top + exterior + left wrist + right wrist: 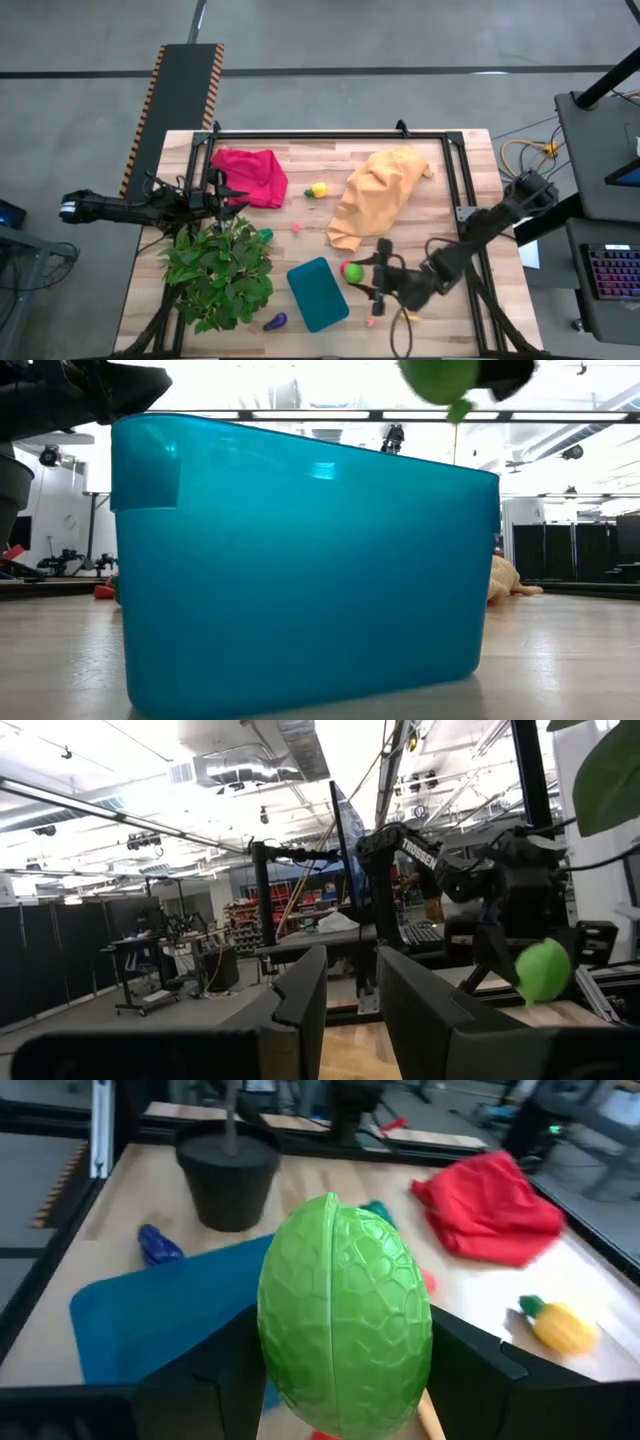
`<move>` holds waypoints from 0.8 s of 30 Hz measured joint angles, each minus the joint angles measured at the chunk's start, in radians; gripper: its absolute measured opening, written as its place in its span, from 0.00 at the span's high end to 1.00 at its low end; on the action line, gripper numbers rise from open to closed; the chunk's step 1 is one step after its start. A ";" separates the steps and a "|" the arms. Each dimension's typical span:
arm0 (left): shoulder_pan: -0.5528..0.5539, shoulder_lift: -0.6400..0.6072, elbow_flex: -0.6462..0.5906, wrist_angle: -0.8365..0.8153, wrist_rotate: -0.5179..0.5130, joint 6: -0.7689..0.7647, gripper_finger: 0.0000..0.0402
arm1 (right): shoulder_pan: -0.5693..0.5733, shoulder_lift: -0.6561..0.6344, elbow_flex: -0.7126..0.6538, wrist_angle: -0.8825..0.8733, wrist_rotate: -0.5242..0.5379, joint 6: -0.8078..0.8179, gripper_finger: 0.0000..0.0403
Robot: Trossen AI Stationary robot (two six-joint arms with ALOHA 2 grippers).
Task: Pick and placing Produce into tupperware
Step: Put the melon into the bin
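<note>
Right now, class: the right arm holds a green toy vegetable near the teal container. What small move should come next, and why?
Probably carry the green vegetable a little further over the teal container before releasing: the right tool grips it just beside the container's rim, not above it.

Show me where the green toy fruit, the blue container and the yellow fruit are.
green toy fruit point(345, 1315), right wrist view, middle of its bumpy skin, held in the right gripper.
blue container point(318, 292), high view, centre of its floor.
yellow fruit point(319, 189), high view, its yellow body.
</note>
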 joint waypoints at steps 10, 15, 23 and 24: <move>0.000 0.010 0.000 -0.002 0.000 -0.001 0.81 | -0.126 0.066 0.000 0.193 -0.223 -0.097 0.47; 0.000 0.009 -0.001 -0.002 0.001 -0.004 0.81 | -0.176 0.123 0.001 0.341 -0.359 -0.129 0.47; 0.000 0.008 -0.001 -0.001 0.000 -0.003 0.81 | -0.249 0.205 0.038 0.377 -0.472 -0.130 0.47; 0.000 0.008 -0.001 -0.001 0.000 -0.002 0.81 | -0.256 0.220 0.052 0.379 -0.490 -0.127 0.47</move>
